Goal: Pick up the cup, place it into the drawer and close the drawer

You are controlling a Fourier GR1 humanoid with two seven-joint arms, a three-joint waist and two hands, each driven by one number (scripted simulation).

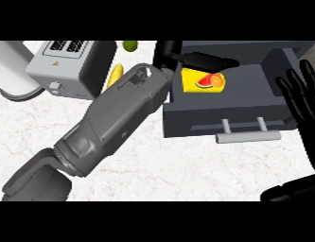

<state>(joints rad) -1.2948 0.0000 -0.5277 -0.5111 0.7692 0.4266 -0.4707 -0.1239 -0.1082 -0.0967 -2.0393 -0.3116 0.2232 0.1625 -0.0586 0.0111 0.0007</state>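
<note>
1. The grey left forearm stretches from the lower left corner diagonally up across the white marbled counter, right over to the open dark grey drawer.
2. The black left hand sits over the drawer's back left corner, directly above the yellow cup printed with a watermelon slice and an orange.
3. The hand meets the cup's top edge in this view, but whether it is gripping the cup I cannot tell.
4. The cup is inside the drawer, at its left side towards the back.
5. The drawer is pulled out, with its pale grey bar handle facing the robot.
6. The black right hand rests at the right edge, spread wide with its fingers pointing up, holding nothing, just beside the drawer's right wall.
7. On the left stands a grey metal toaster with a white cylinder next to it.
8. Between the toaster and the forearm peeks a yellow oblong item, with a small green item behind it.
</note>
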